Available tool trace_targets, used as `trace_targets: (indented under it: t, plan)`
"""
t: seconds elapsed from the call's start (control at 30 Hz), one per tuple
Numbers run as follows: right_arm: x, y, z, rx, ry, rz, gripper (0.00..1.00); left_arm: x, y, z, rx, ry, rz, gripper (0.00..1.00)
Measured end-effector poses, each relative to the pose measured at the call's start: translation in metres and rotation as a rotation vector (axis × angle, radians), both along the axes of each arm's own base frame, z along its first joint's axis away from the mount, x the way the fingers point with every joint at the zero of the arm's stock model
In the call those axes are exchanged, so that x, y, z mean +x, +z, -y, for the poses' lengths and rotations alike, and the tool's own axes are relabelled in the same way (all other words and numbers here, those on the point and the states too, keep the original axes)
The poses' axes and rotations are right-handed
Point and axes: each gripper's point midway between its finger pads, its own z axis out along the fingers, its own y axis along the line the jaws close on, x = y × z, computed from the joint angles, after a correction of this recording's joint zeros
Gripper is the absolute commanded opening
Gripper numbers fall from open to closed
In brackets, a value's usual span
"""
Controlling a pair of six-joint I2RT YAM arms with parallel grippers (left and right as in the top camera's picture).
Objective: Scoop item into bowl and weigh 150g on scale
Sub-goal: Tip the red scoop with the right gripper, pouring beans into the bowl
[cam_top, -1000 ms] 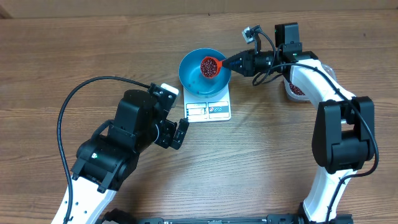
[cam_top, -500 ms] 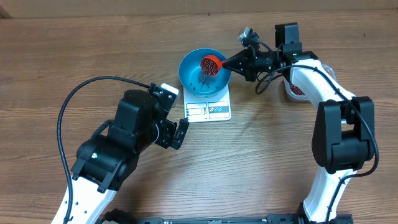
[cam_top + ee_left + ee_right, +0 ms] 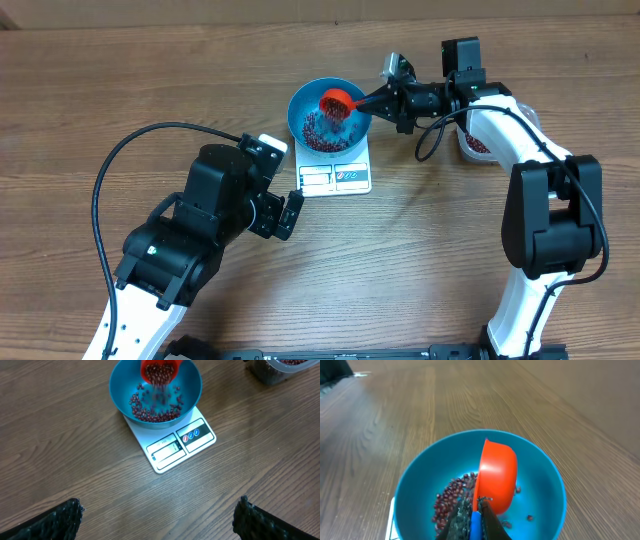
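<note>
One scoop [image 3: 337,100] clenched in right end effector [image 3: 372,100] above bowl [image 3: 297,112]; left end effector [image 3: 288,215] released.

looks like a robotics lab bench: left arm [image 3: 190,240] and right arm [image 3: 545,215] with loose cables [image 3: 120,160] at a wood-grain table [image 3: 430,290], scale [image 3: 180,445] ahead of the left fingers [image 3: 55,520].

A round blue bowl [image 3: 298,112] sits on a small white rectangular scale [image 3: 335,178] on the wooden surface [image 3: 450,250]. Dark red beans [image 3: 322,137] lie inside it, beneath a tilted orange plastic scoop [image 3: 335,100]. A clear plastic container [image 3: 270,374] stands well to the right.
</note>
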Motion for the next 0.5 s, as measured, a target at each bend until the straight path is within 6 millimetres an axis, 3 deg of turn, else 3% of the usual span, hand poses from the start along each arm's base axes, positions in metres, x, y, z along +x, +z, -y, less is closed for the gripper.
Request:
trace_targets:
  t: [0.2, 0.5]
  plan:
    - [-0.008, 0.014, 0.003, 0.082, 0.054, 0.006, 0.04, 0.000, 0.000, 0.000, 0.000, 0.000, 0.000, 1.00]
    - [-0.004, 0.025, 0.031, 0.160, 0.035, -0.024, 0.04, 0.000, 0.000, 0.000, 0.000, 0.000, 0.000, 1.00]
